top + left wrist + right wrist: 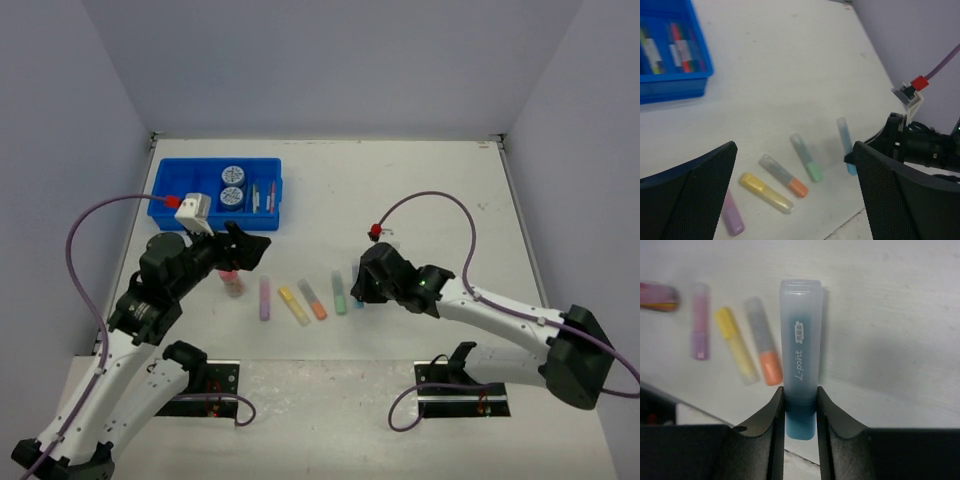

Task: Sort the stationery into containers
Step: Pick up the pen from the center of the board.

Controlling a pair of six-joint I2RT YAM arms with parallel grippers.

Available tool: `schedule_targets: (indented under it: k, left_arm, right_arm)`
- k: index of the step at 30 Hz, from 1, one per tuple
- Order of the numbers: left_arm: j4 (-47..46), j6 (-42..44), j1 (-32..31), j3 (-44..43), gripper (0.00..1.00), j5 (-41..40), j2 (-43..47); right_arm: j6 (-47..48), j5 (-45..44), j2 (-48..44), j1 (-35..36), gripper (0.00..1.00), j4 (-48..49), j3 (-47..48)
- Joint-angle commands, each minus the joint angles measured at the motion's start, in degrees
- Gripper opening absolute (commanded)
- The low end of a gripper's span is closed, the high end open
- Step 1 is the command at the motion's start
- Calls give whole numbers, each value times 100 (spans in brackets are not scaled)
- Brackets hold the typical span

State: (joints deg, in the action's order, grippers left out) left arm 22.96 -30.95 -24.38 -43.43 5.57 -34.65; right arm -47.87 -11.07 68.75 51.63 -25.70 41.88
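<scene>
My right gripper (800, 405) is shut on the lower end of a blue marker (800, 340), which points away from the wrist camera just above the table. From above, the right gripper (358, 290) sits at the right end of a row of markers: purple (265, 298), yellow (294, 305), orange (313, 299) and green (339, 293). A small pink-capped bottle (233, 283) lies left of the row. My left gripper (250, 245) hovers open over that side, with nothing between its fingers (794, 145). The blue tray (215, 162) at the far left holds two round tubs (233, 174) and some pens.
The tray's near wall (675, 85) shows at the upper left of the left wrist view. A purple cable loops over the table behind the right arm (440, 200). Grey walls close in the table on the left, back and right.
</scene>
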Motion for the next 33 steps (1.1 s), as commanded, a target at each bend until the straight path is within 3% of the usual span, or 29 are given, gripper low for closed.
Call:
schedule_targets:
  k: [1,6,11,19,23,26,27,29,30,31,32,33]
  left_arm:
    - [-2368,-1034,21,622,100,2140,-466]
    - [-4522,-2157,-55,1398,98,2386,-690]
    - [-5104,-2195,-325,1360,90,2386,-1218]
    - [-5182,-1988,-791,1331,74,2062,-1648]
    - [-5239,-1958,-814,1256,44,2106,-1760]
    - [-5100,-1837,-814,1154,6,2105,-1814]
    - [-4982,-1754,-814,1090,0,2069,-1826]
    - [-4632,-1518,-814,818,0,1876,-1835]
    - [-4367,-1342,-805,659,0,1691,-1835]
    - [-3793,-937,-776,305,0,1256,-1924]
    - [-3140,-639,-742,53,0,924,-2004]
    - [-2851,-251,-604,-266,0,414,-2127]
  right_arm:
    - [1037,574,-874,75,0,1547,56]
    - [1339,720,-911,305,0,1949,505]
    - [1516,349,-706,712,0,1942,984]
    - [1673,330,-282,963,0,1908,1540]
    - [1719,307,-29,1078,0,1883,1755]
    - [1742,239,68,1091,0,1879,1827]
    - [1737,192,68,1086,0,1904,1814]
    - [1719,105,7,1086,0,1990,1736]
    - [1701,51,-20,1086,8,2025,1683]
    - [1620,-118,-71,1093,64,2003,1573]
    - [1569,-472,-102,1080,89,1949,1516]
    - [1538,-732,-138,1058,95,1838,1469]
